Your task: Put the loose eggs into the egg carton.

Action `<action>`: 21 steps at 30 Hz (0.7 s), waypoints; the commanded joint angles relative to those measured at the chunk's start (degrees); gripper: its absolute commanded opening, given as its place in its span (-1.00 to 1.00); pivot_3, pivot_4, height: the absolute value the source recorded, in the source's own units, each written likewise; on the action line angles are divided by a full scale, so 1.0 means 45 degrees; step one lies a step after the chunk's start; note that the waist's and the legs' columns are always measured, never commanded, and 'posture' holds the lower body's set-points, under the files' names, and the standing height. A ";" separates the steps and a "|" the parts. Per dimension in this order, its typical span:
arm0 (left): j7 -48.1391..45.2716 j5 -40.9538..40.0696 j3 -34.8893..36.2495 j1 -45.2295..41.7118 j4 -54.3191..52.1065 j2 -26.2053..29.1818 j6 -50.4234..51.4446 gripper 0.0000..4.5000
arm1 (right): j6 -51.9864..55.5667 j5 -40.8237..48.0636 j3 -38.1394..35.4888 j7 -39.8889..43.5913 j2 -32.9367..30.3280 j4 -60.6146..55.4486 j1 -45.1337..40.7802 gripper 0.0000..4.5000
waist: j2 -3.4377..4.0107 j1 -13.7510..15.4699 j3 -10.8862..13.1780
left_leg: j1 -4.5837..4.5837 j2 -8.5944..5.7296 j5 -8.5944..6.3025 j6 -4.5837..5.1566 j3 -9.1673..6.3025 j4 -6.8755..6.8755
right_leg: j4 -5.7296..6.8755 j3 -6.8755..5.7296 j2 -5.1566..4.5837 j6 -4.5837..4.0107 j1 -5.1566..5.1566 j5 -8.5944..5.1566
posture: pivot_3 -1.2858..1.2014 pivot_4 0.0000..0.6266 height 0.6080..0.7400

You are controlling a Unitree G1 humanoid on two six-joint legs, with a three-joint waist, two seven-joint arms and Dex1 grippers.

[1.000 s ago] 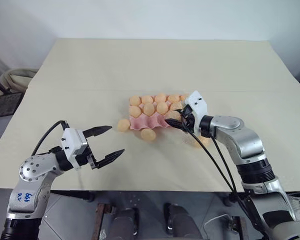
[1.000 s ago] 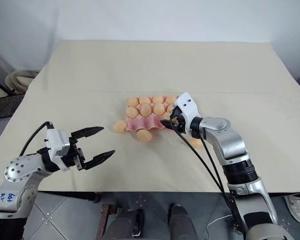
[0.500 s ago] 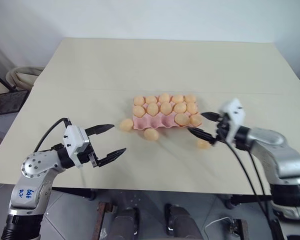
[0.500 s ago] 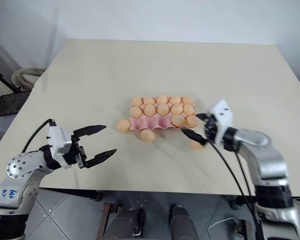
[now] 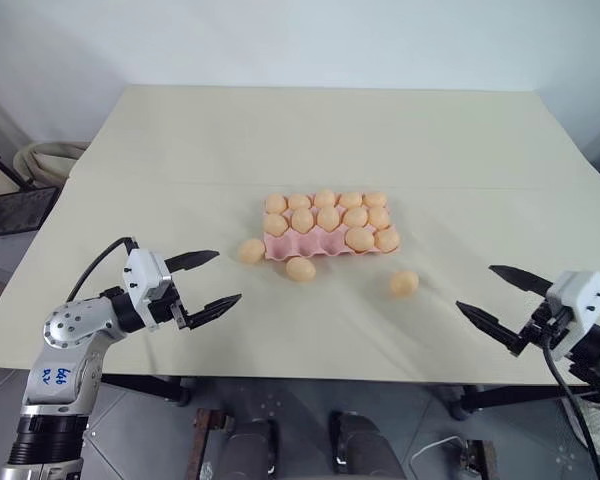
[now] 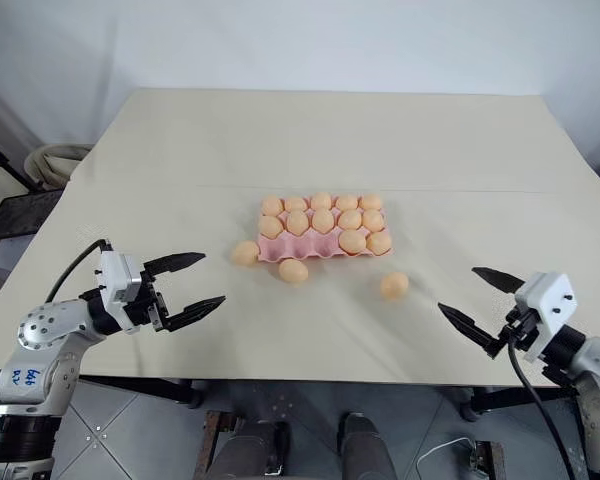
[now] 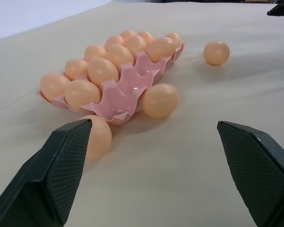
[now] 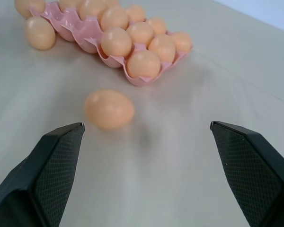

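Observation:
The pink egg carton (image 5: 315, 244) lies mid-table with several eggs in it; the left cups of its near row are bare. Three loose eggs rest on the table: one (image 5: 251, 250) at the carton's left end, one (image 5: 300, 268) against its near side, one (image 5: 403, 283) off to the right. My left gripper (image 5: 225, 277) hovers open to the left of them, pointing at the carton (image 7: 120, 97) and the near egg (image 7: 160, 100). My right gripper (image 5: 475, 287) hangs open over the near right edge, facing the right-hand egg (image 8: 109, 109).
The cream table (image 5: 330, 130) has wide bare room behind and beside the carton. Both grippers sit close to its near edge. A coiled hose (image 5: 40, 155) and a dark rack (image 5: 15, 210) stand on the floor off the left side.
My right gripper, shut at the carton's right end a second ago, opened and drew back to the right and toward the near edge. The left gripper has hardly moved.

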 commanded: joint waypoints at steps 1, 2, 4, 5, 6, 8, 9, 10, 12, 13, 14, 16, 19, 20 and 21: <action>-0.0099 0.0100 0.0031 -0.0242 0.0019 0.0088 -0.0292 1.00 | -0.0424 0.0254 -0.0194 0.0042 -0.0142 -0.0486 0.0199 0.98 | 0.0000 0.0012 0.0000 | -0.0002 0.0000 0.0000 0.0000 0.0000 0.0000 | 0.0000 0.0001 -0.0003 -0.0002 -0.0002 -0.0001 | 0.03 -0.52 1.00; -0.0098 0.0111 0.0020 -0.0275 0.0042 0.0082 -0.0299 1.00 | -0.0443 0.0244 -0.0121 0.0079 -0.0168 -0.0525 0.0266 0.98 | 0.0000 0.0022 0.0000 | -0.0003 0.0000 0.0000 0.0000 0.0001 -0.0002 | 0.0000 0.0000 -0.0004 -0.0001 -0.0005 -0.0001 | 0.03 -0.52 1.00; -0.0084 0.0144 0.0008 -0.0350 0.0081 0.0072 -0.0338 1.00 | -0.0382 0.0352 -0.0030 0.0154 -0.0214 -0.0601 0.0325 0.98 | 0.0000 0.0036 0.0000 | -0.0005 0.0001 -0.0001 -0.0002 -0.0002 -0.0008 | -0.0004 -0.0006 -0.0004 0.0001 -0.0009 0.0000 | 0.03 -0.52 1.00; -0.0078 0.0157 0.0008 -0.0385 0.0104 0.0067 -0.0352 1.00 | -0.0350 0.0388 -0.0029 0.0157 -0.0245 -0.0600 0.0322 0.98 | 0.0000 0.0033 0.0000 | -0.0007 0.0001 -0.0002 -0.0003 -0.0003 -0.0010 | -0.0006 -0.0008 -0.0003 0.0001 -0.0011 0.0000 | 0.03 -0.52 1.00; -0.0068 0.0165 0.0011 -0.0410 0.0108 0.0067 -0.0357 1.00 | -0.0303 0.0478 -0.0065 0.0218 -0.0302 -0.0566 0.0305 0.98 | 0.0000 0.0027 0.0000 | -0.0010 0.0001 -0.0003 -0.0004 -0.0002 -0.0013 | -0.0011 -0.0007 -0.0003 0.0002 -0.0013 0.0001 | 0.03 -0.52 1.00; -0.0046 0.0170 0.0022 -0.0465 0.0121 0.0073 -0.0352 1.00 | -0.0206 0.0528 -0.0090 0.0267 -0.0443 -0.0430 0.0202 0.98 | 0.0001 0.0023 0.0000 | -0.0011 0.0001 -0.0007 -0.0003 -0.0002 -0.0016 | -0.0022 -0.0007 -0.0003 0.0003 -0.0013 0.0002 | 0.03 -0.52 1.00; -0.0030 0.0175 0.0025 -0.0487 0.0118 0.0075 -0.0347 1.00 | -0.0087 0.0586 -0.0021 0.0285 -0.0516 -0.0382 0.0100 0.98 | 0.0000 0.0024 0.0000 | -0.0013 0.0001 -0.0008 -0.0002 -0.0001 -0.0017 | -0.0027 -0.0007 -0.0004 0.0004 -0.0012 0.0002 | 0.03 -0.52 1.00; -0.0013 0.0175 0.0029 -0.0497 0.0100 0.0072 -0.0344 1.00 | 0.0101 0.0627 0.0147 0.0240 -0.0589 -0.0419 -0.0071 0.98 | 0.0000 0.0024 0.0000 | -0.0014 0.0001 -0.0009 -0.0001 -0.0002 -0.0017 | -0.0032 -0.0008 -0.0003 0.0005 -0.0012 0.0002 | 0.03 -0.52 1.00; 0.0048 0.0176 0.0024 -0.0515 0.0026 0.0060 -0.0316 1.00 | 0.0684 0.0688 0.0681 0.0012 -0.0683 -0.0595 -0.0674 0.98 | 0.0000 -0.0007 0.0000 | -0.0014 0.0002 -0.0010 -0.0001 -0.0001 -0.0017 | -0.0034 -0.0007 -0.0003 0.0006 -0.0010 0.0003 | 0.03 -0.52 1.00; 0.0084 0.0180 0.0017 -0.0527 -0.0011 0.0049 -0.0298 1.00 | 0.1050 0.0631 0.0969 -0.0167 -0.0736 -0.0672 -0.0989 0.98 | 0.0000 -0.0018 0.0000 | -0.0014 0.0002 -0.0009 -0.0001 0.0000 -0.0015 | -0.0034 -0.0004 -0.0004 0.0005 -0.0012 0.0003 | 0.03 -0.52 1.00; 0.0122 0.0181 0.0000 -0.0540 -0.0071 0.0031 -0.0272 1.00 | 0.1581 0.0434 0.1387 -0.0426 -0.0870 -0.0699 -0.1406 0.98 | 0.0000 -0.0023 0.0000 | -0.0013 0.0004 -0.0009 -0.0001 0.0000 -0.0014 | -0.0034 -0.0004 -0.0003 0.0004 -0.0011 0.0003 | 0.03 -0.52 1.00; 0.0195 0.0184 -0.0062 -0.0559 -0.0209 -0.0018 -0.0217 1.00 | 0.2571 0.0121 0.2299 -0.0769 -0.1103 -0.0607 -0.2353 0.98 | 0.0000 -0.0014 0.0000 | -0.0013 0.0006 -0.0009 0.0000 -0.0001 -0.0014 | -0.0033 -0.0005 -0.0003 0.0000 -0.0013 0.0002 | 0.03 -0.52 1.00; 0.0227 0.0153 -0.0226 -0.0534 -0.0484 -0.0108 -0.0157 1.00 | 0.3706 0.0068 0.3445 -0.0938 -0.1064 -0.0097 -0.3795 0.98 | 0.0001 0.0010 0.0000 | -0.0023 0.0010 -0.0010 -0.0001 -0.0002 -0.0016 | -0.0037 -0.0012 -0.0004 -0.0006 -0.0025 0.0000 | 0.03 -0.52 1.00; 0.0250 0.0151 -0.0272 -0.0530 -0.0551 -0.0129 -0.0134 1.00 | 0.3817 0.0017 0.3657 -0.0938 -0.1026 0.0081 -0.4081 0.98 | 0.0000 0.0016 0.0000 | -0.0037 0.0009 -0.0010 -0.0001 -0.0004 -0.0020 | -0.0040 -0.0015 -0.0006 -0.0004 -0.0038 0.0001 | 0.03 -0.52 1.00; 0.0245 0.0140 -0.0320 -0.0504 -0.0645 -0.0135 -0.0113 1.00 | 0.3830 -0.0142 0.3960 -0.0822 -0.1078 0.0268 -0.4304 0.98 | 0.0001 0.0039 0.0000 | -0.0040 0.0010 -0.0015 -0.0003 -0.0005 -0.0022 | -0.0049 -0.0018 -0.0005 -0.0004 -0.0040 0.0001 | 0.03 -0.52 1.00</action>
